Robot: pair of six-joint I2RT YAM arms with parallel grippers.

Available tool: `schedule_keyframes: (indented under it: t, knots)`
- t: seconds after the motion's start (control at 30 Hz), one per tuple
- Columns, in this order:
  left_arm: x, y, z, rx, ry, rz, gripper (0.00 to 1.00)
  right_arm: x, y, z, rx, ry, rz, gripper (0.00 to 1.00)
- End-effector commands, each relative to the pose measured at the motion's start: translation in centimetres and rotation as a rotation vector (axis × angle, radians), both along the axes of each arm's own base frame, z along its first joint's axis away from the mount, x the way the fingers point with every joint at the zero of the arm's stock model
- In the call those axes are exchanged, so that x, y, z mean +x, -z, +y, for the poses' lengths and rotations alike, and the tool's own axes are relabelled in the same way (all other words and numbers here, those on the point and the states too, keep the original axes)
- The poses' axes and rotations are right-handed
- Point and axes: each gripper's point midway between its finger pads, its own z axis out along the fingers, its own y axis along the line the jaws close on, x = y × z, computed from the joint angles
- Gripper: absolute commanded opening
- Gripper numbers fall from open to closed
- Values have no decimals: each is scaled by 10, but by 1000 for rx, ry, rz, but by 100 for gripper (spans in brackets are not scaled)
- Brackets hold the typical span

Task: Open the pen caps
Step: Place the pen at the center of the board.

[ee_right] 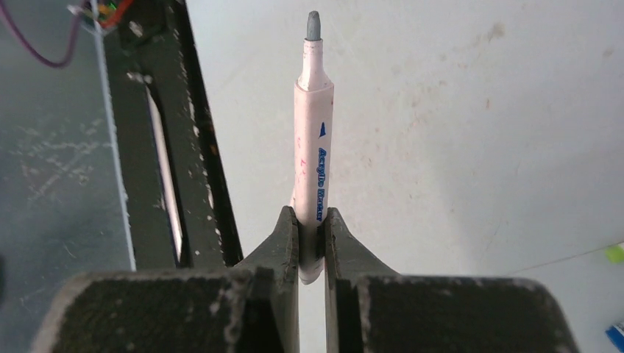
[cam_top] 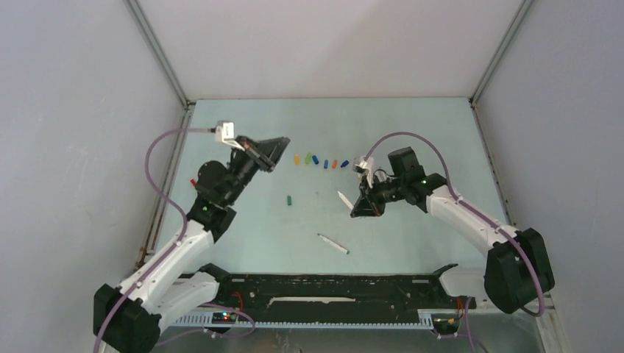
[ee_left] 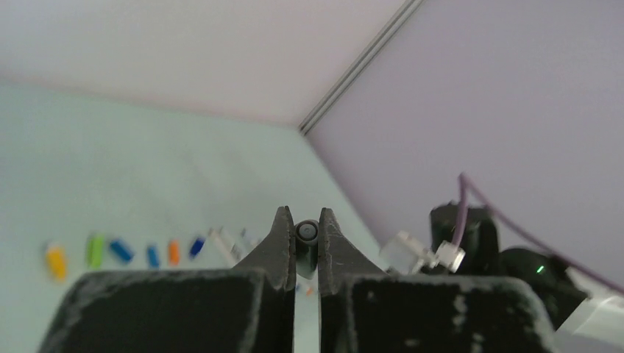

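Left jaws, nearly shut, pinch a grey cap (ee_left: 307,234) raised left of the desk's (cam_top: 412,147) cap row (cam_top: 320,162), right jaws clamp a capless pen (ee_right: 313,132) right of it; best to lower the cap gently beside that row.

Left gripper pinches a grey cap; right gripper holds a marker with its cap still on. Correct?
No. The marker in the right gripper is uncapped; the right wrist view shows its bare grey tip. The left gripper does pinch a grey cap.

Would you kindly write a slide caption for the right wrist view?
The right arm's jaws clamp a white plastic marker barrel with blue lettering, its grey tip bare, over the pale table.
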Motion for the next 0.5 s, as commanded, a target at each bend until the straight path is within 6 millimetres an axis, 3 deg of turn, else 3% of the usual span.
schedule_keyframes:
  t: [0.0, 0.1, 0.2, 0.3, 0.47]
  knots:
    - [-14, 63, 16, 85, -39, 135, 9, 0, 32, -10, -212, -11, 7, 0]
    - [-24, 90, 19, 75, -30, 217, 10, -5, 44, -6, -274, -12, 63, 0]
    - [-29, 120, 19, 62, -21, 323, 0, -10, 57, -3, -329, -22, 105, 0]
    - [-33, 148, 18, 71, -14, 408, 0, -15, 74, 0, -409, -48, 109, 0]
    - [-33, 165, 20, 76, -25, 454, 0, -22, 98, 2, -533, -96, 142, 0]
